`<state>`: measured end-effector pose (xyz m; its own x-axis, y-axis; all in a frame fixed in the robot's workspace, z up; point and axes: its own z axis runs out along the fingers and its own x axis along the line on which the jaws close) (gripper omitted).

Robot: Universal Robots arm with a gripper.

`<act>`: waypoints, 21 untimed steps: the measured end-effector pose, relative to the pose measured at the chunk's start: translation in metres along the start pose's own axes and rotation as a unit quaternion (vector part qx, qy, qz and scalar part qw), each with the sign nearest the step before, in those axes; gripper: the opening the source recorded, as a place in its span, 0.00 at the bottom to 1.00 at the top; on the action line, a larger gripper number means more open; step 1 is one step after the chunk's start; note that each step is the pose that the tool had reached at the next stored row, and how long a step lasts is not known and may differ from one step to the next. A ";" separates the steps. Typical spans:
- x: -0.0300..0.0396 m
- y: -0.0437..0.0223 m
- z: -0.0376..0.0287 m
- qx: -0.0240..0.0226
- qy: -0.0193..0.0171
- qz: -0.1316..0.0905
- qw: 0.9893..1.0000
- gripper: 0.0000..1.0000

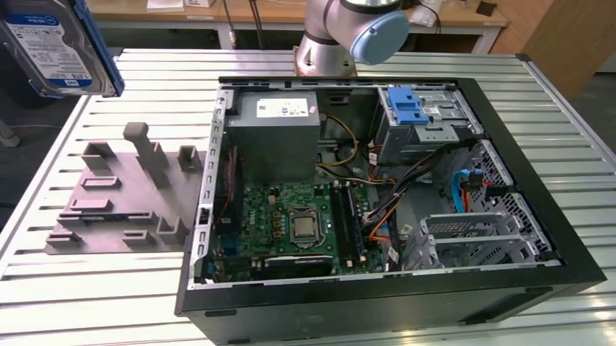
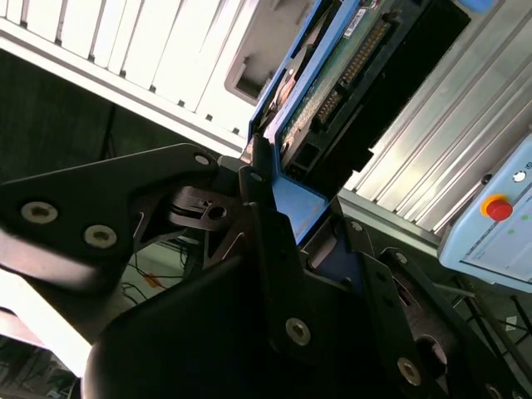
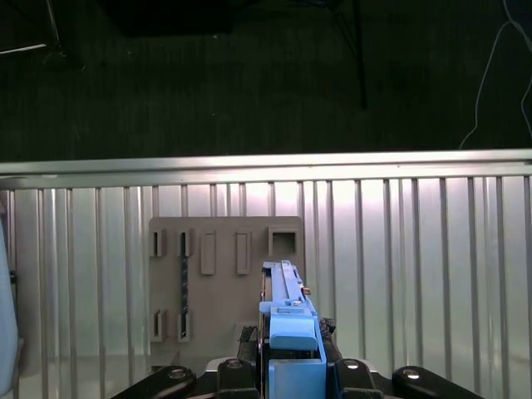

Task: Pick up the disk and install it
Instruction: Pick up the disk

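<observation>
Apparently the end effector [image 2: 287, 208] clamps the disk [image 1: 53, 50] edgewise; it hangs aloft.

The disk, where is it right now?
The disk is at the exterior view's upper left, held clear of the table. In the first wrist view it sits clamped in the pincer, over the grey holder plate.
</observation>
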<state>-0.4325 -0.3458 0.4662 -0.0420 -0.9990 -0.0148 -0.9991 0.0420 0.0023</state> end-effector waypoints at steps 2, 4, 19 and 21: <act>0.0032 -0.0001 0.0000 0.000 0.000 0.000 1.000 0.37; 0.0050 -0.0003 -0.0001 0.000 0.000 0.000 1.000 0.37; 0.0052 -0.0011 -0.0120 0.000 0.000 0.000 1.000 0.37; 0.0053 -0.0011 -0.0121 0.000 0.000 0.000 1.000 0.37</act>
<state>-0.4316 -0.3512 0.4782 -0.0420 -0.9990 -0.0147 -0.9991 0.0420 0.0023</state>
